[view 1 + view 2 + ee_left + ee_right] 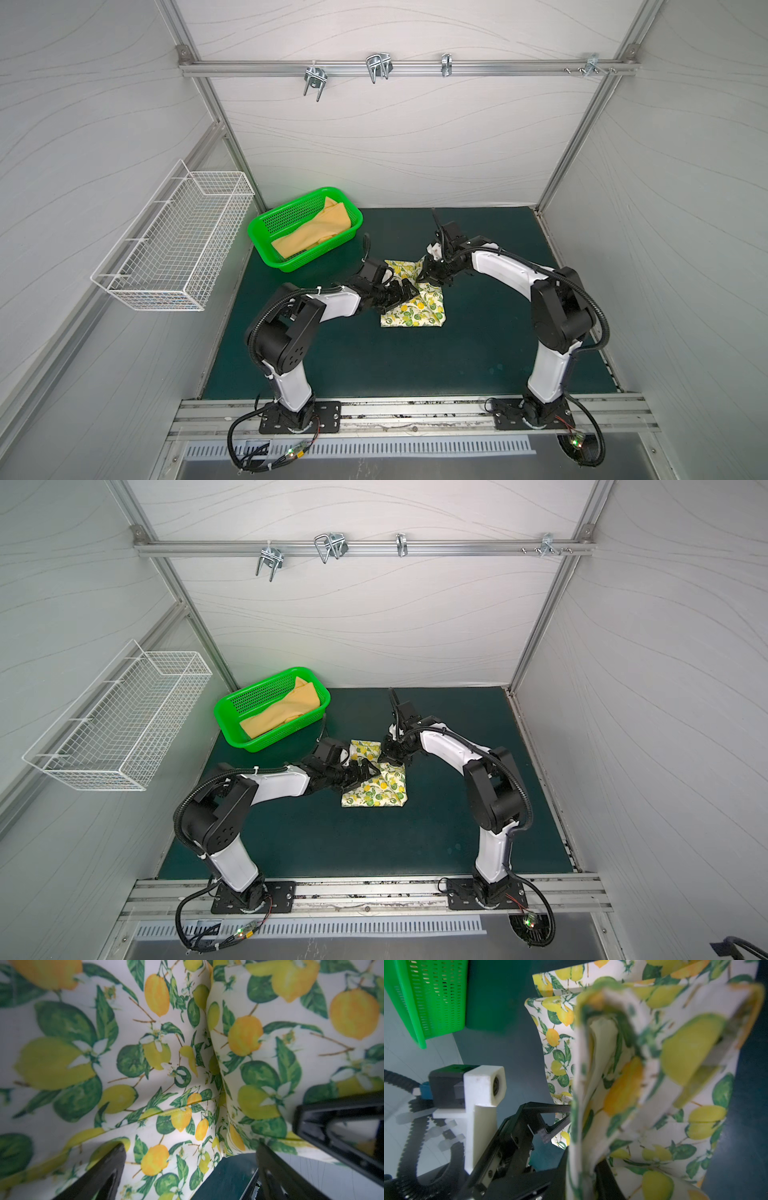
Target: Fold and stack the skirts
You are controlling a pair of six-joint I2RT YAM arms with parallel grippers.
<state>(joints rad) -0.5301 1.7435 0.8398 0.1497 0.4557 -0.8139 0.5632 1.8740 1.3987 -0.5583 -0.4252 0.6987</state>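
Note:
The lemon-print skirt [417, 311] [376, 791] lies partly folded on the green mat in both top views. My left gripper [409, 291] [370, 771] hovers open over its left half; in the left wrist view the print [158, 1053] fills the frame between the spread jaws of that gripper [190, 1169]. My right gripper [428, 276] [390, 759] is at the skirt's far edge. In the right wrist view a raised fold of the skirt [654, 1084] stands pinched in this gripper [581, 1178]. The mustard skirt [316, 235] [282, 712] lies in the green basket [316, 258] [282, 738].
The green basket [431, 997] stands at the mat's back left, close to the left arm. A white wire basket [174, 245] hangs on the left wall. Metal hooks [378, 66] hang from the rail on the back wall. Enclosure walls bound the mat on three sides.

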